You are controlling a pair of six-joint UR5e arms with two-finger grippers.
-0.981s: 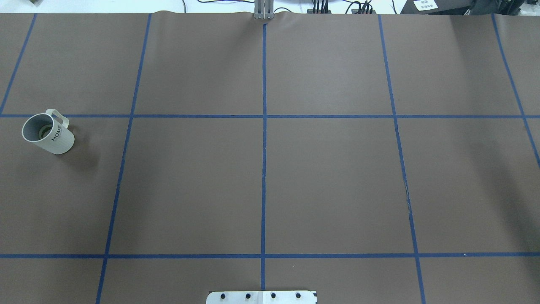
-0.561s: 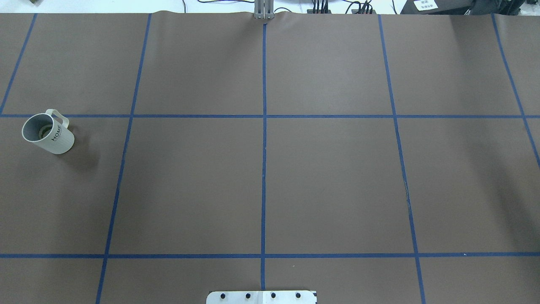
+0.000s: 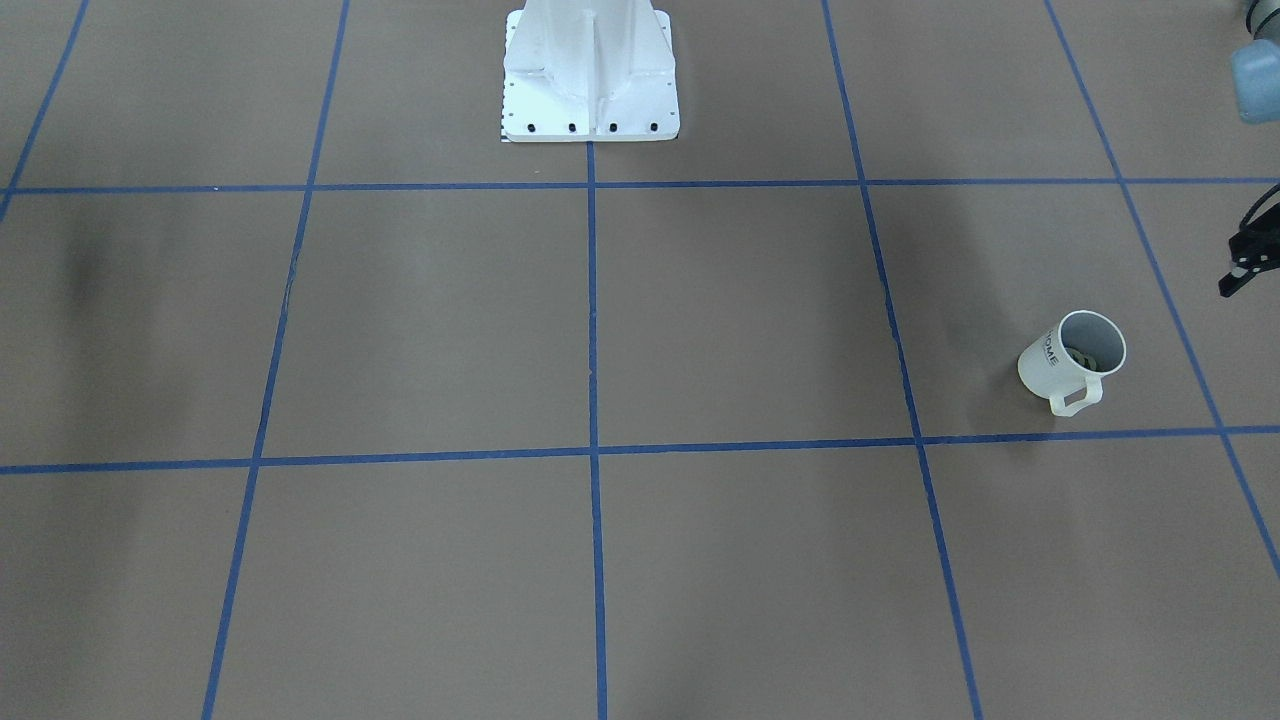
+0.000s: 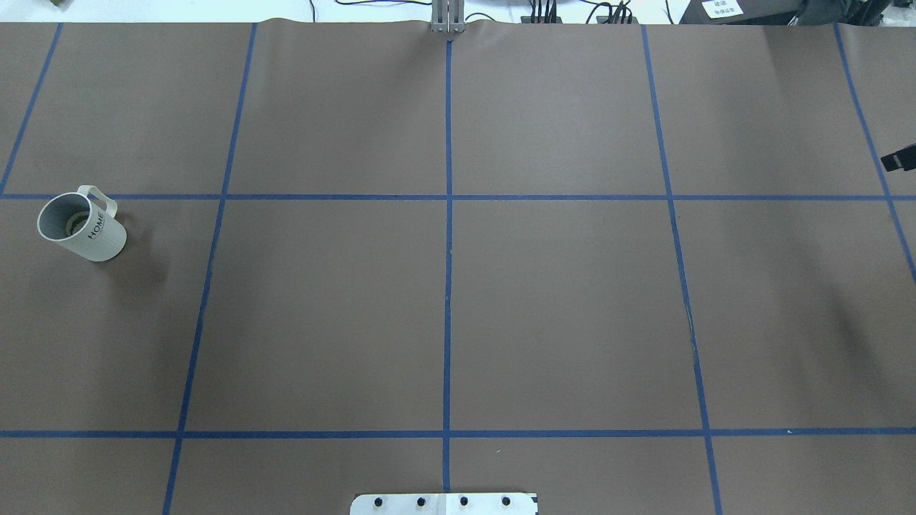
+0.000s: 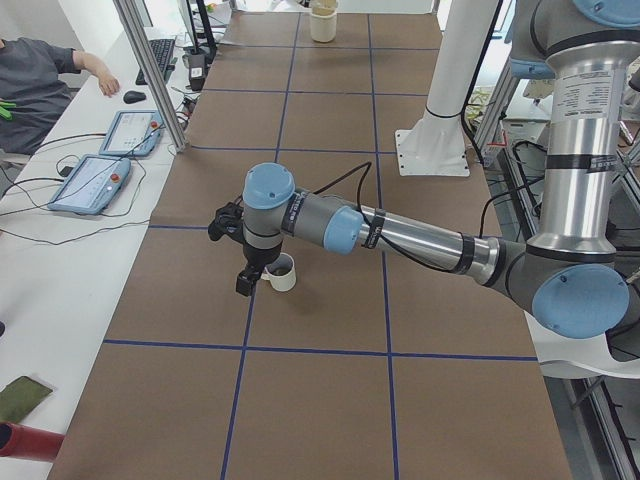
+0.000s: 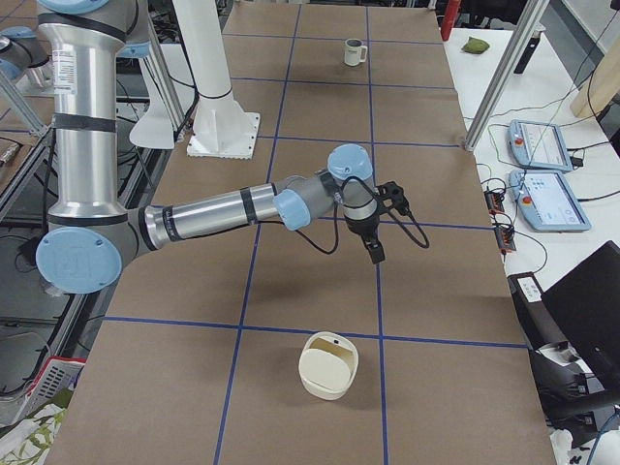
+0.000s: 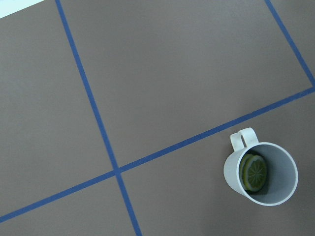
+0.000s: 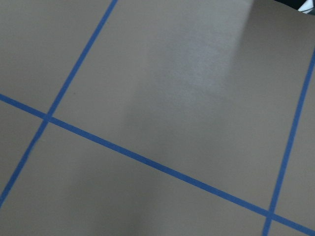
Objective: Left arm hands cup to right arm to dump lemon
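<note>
Brown table (image 4: 558, 315): locate cup (image 4: 81, 225) at robot's left end, just beside a blue tape line (image 4: 322, 197). Note long axis vertical, mouth up, handle away from robot base (image 3: 590, 90), lemon (image 7: 254, 172) inside. Find left arm (image 5: 400, 232) stretched level, left gripper (image 5: 244, 283) pointing down near cup, not touching; finger spread not discernible. Same for right gripper (image 6: 373, 254), but well away from cup.

My table (image 4: 558, 307) is covered in brown sheeting, cut into large squares by blue tape lines (image 4: 448, 286). Along the top edge of the overhead view, black cables (image 4: 572, 11) trail over a white surface. In the left-end view a white side desk (image 5: 60, 290) runs down the left edge. It carries two tablets (image 5: 90, 185), a keyboard (image 5: 160, 58) and a mouse (image 5: 133, 97). An aluminium post (image 5: 150, 75) stands beside it. The light is soft and even.
</note>
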